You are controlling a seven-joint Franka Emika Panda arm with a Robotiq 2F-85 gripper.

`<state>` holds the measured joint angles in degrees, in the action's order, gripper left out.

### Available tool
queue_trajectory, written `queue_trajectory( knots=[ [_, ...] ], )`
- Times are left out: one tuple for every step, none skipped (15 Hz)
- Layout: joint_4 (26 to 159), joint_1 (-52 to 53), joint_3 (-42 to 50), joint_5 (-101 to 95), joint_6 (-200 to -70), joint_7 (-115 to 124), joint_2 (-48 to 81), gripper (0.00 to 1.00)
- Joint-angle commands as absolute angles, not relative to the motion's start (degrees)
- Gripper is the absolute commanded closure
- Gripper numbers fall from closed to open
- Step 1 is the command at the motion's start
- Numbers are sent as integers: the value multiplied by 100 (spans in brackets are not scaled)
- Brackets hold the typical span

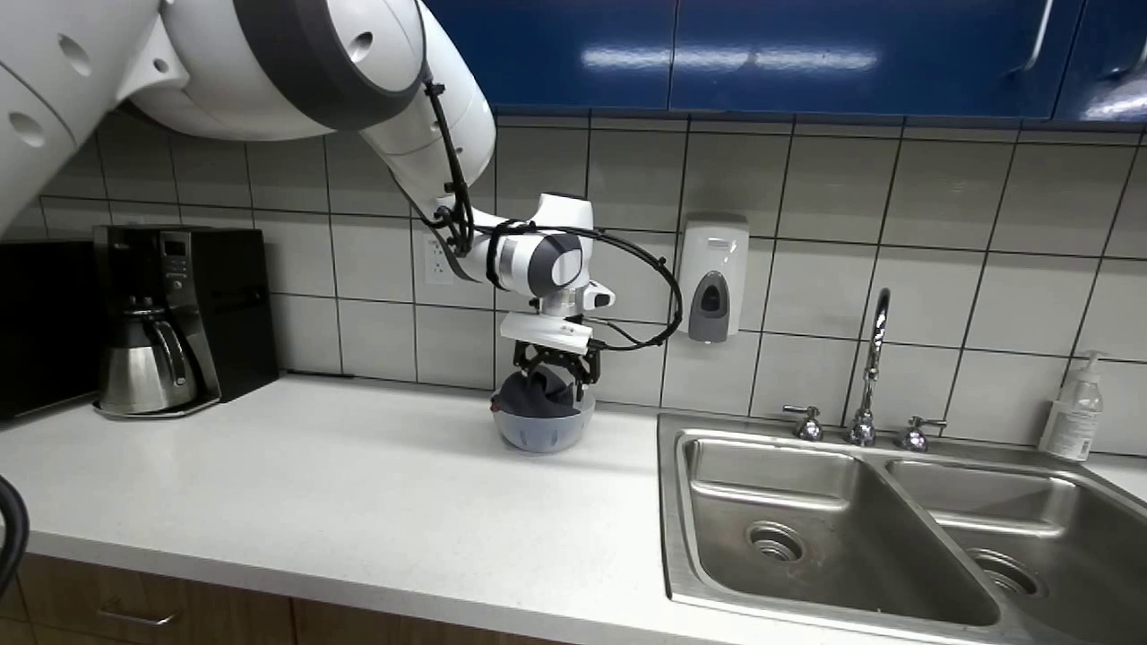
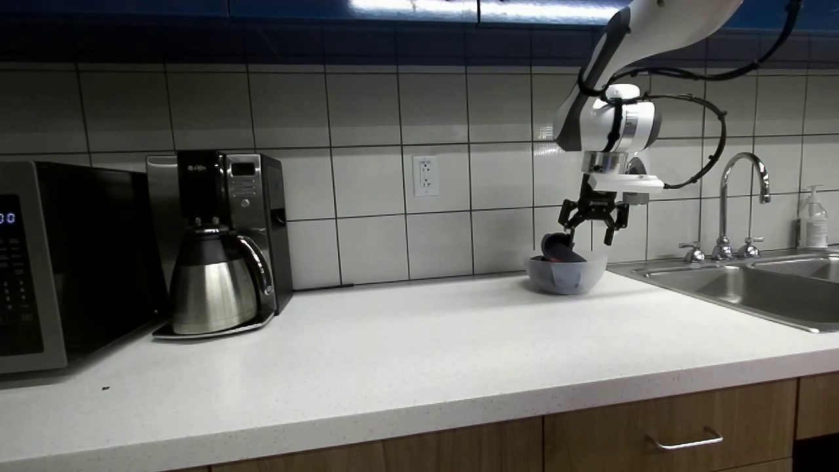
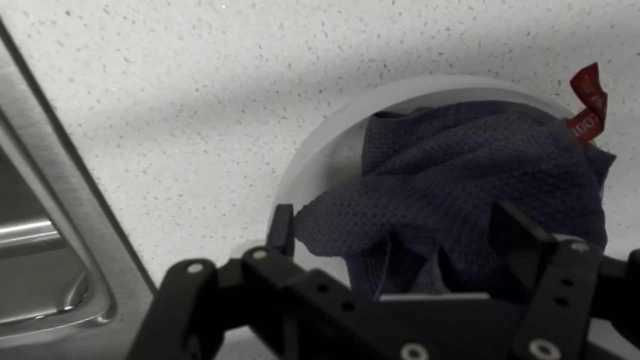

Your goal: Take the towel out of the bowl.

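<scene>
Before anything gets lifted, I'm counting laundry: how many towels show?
1: the dark towel, bunched in the bowl, with the open hand over it. Another could be hidden under its folds.

The dark towel (image 3: 450, 185) lay crumpled in the bowl (image 3: 320, 155) — above it, the gripper (image 3: 395, 227) was standing with its fingers (image 3: 283, 230) wide apart

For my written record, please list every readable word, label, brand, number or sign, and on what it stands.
"00" on the microwave display, cut by the picture's edge.
"100" on the red tag of the towel; other characters unclear.
Too small or blurred: coffee maker logo, microwave keypad, wall dispenser logo, pump bottle label.
</scene>
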<state>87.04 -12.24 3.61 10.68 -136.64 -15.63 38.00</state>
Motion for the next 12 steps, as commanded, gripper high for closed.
queue_trajectory(
  knots=[
    [8745, -1253, 287, 926, -13659, -1390, 3772, 0],
    [8783, -1162, 361, 844, -13796, -1250, 3773, 0],
    [8780, -1115, 398, 785, -13877, -1163, 3793, 0],
    [8761, -1077, 415, 713, -13957, -1092, 3822, 0],
    [8748, -1053, 413, 651, -14048, -1051, 3848, 0],
    [8724, -1024, 412, 588, -14217, -1018, 3891, 0],
    [8689, -1008, 406, 535, -14330, -1000, 3932, 0],
    [8651, -1004, 392, 497, -14415, -997, 3978, 0],
    [8618, -1001, 386, 461, -14489, -984, 4026, 0],
    [8591, -1011, 366, 448, -14546, -1010, 4074, 0],
    [8570, -1021, 347, 450, -14566, -1028, 4109, 0],
    [8545, -1031, 337, 453, -14575, -1032, 4144, 0]
  ],
)
